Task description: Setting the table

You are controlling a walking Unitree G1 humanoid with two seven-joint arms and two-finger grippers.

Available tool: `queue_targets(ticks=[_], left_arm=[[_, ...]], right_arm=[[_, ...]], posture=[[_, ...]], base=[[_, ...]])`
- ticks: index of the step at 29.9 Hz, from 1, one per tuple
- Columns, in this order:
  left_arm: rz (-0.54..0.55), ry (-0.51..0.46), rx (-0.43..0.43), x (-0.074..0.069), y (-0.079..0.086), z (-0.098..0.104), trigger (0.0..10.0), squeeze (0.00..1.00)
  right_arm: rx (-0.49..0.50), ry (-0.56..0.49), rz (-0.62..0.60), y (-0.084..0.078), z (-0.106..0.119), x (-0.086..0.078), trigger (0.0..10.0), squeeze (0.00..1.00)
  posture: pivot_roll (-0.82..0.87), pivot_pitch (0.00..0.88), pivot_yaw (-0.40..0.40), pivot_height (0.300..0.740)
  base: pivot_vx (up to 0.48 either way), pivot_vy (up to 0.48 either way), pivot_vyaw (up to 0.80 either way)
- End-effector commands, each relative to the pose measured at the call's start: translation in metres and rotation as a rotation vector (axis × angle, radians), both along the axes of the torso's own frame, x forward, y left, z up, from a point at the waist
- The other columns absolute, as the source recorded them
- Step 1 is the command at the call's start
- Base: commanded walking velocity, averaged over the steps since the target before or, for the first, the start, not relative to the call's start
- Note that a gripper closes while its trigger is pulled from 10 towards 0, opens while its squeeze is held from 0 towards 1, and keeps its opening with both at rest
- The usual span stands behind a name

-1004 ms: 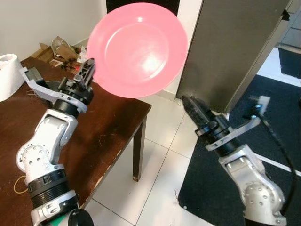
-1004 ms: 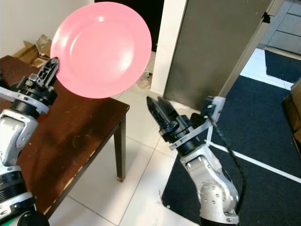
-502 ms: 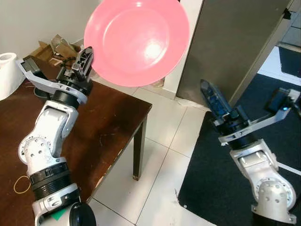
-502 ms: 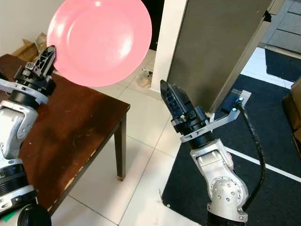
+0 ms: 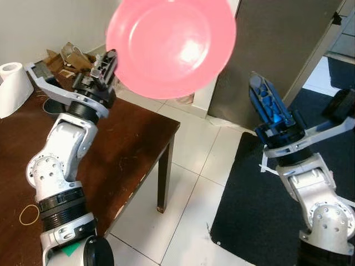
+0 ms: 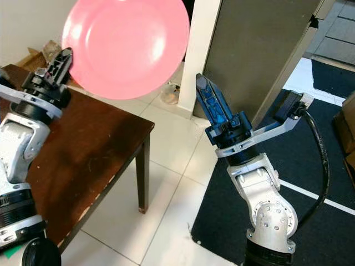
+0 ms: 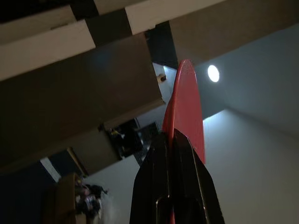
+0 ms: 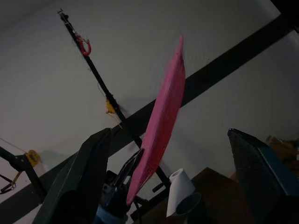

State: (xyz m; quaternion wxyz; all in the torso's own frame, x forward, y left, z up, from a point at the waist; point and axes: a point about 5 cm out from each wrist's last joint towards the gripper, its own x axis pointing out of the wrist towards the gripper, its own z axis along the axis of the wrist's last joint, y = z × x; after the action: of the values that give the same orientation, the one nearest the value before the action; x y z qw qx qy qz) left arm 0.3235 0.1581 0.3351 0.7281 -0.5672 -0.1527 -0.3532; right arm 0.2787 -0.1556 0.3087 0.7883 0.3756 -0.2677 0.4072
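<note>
pink plate (image 5: 171, 45) is held upright by its edge in the clamped left pincer (image 5: 104, 65), above far corner of the desk (image 5: 127, 149). right pincer (image 8: 173, 177), fingers spread, is raised w/ nothing held, right of desk.

Dark wood table (image 5: 127, 149); white tile floor (image 5: 188, 188); black mat (image 5: 249, 210); grey cabinet (image 5: 277, 55); white wall (image 5: 44, 22).

The left tool (image 6: 62, 60) pinches the rim of a pink plate (image 6: 126, 47) held high over the dark wooden surface (image 6: 83, 160), while the right tool (image 6: 213, 106), seemingly closed, points up beside the grey cabinet (image 6: 252, 55).
</note>
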Motion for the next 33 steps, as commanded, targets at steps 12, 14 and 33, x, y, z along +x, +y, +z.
queue_targets(ticks=[12, 14, 33], left_arm=[[-0.154, -0.027, 0.092, -0.015, -0.027, -0.011, 10.0, 0.0], [-0.166, -0.039, 0.116, -0.017, -0.03, -0.012, 10.0, 0.0], [-0.184, -0.123, 0.285, -0.029, -0.039, -0.018, 10.0, 0.0]], right_arm=[[0.073, 0.092, 0.014, -0.003, -0.011, 0.009, 10.0, 0.0], [0.078, 0.097, 0.015, -0.003, -0.012, 0.009, 10.0, 0.0], [0.12, 0.167, -0.01, -0.011, -0.023, 0.016, 0.0, 0.0]], posture=[[0.04, 0.15, 0.086, 0.74], [0.04, 0.15, 0.086, 0.74], [0.04, 0.147, 0.088, 0.74]], base=[[0.0, 0.0, 0.0], [0.0, 0.0, 0.0], [0.0, 0.0, 0.0]])
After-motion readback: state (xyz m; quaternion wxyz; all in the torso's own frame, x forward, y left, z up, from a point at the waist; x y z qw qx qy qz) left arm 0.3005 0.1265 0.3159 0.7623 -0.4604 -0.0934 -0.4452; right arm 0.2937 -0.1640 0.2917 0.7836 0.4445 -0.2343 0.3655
